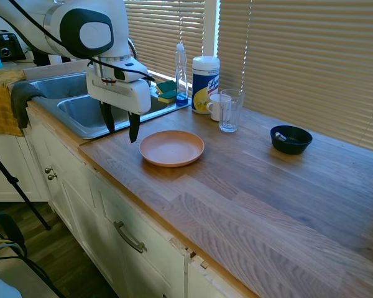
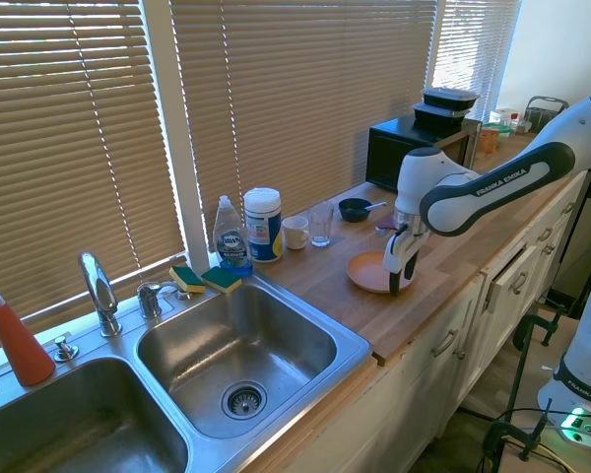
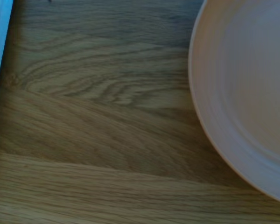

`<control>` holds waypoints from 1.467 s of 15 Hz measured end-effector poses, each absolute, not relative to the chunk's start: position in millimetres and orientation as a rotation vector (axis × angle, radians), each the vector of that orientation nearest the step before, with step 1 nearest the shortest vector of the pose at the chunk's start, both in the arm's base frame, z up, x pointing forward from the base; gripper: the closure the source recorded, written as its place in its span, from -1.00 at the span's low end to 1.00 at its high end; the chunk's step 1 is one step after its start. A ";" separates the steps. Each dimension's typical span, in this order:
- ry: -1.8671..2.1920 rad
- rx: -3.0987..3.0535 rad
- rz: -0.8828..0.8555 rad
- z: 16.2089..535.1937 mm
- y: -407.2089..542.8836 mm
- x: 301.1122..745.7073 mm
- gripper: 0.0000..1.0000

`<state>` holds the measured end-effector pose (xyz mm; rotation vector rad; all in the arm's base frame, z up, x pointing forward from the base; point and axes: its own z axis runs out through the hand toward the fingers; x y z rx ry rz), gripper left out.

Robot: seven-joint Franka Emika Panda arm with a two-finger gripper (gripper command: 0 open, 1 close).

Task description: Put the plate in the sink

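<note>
Still pre-grasp: gripper (image 1: pixel 120 129) beside the plate (image 1: pixel 171 148), nothing picked up yet.

Fingers are spread apart and empty, pointing down just above the wooden counter (image 1: pixel 255 180), between the sink (image 1: pixel 81 112) edge and the plate's near rim. Plate lies flat on the counter, just beside the claw and not touching it; the wrist view shows only its rim (image 3: pixel 242 107) off to one side over bare wood. Sink basin (image 2: pixel 238 347) sits on the far side of the gripper from the plate. Step in hand looks like the approach. Next move likely needs a short shift toward the plate so one finger goes over the low rim and one outside, then close, lift and carry to the basin. Shallow rim, so the pinch could slip.
</note>
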<state>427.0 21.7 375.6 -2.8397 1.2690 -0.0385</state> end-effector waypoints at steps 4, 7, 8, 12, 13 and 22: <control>1.290 -2.825 -0.048 377.5 15.3 429.2 -1.00; 1.360 -2.779 -0.091 391.7 -18.5 437.8 -1.00; 1.376 -2.767 -0.098 394.3 -31.8 439.6 -1.00; 1.425 -2.733 -0.091 390.4 -94.0 451.3 -1.00; 1.433 -2.728 -0.084 386.4 -113.2 455.3 -1.00; 1.272 -2.719 0.007 334.5 -181.2 505.1 -1.00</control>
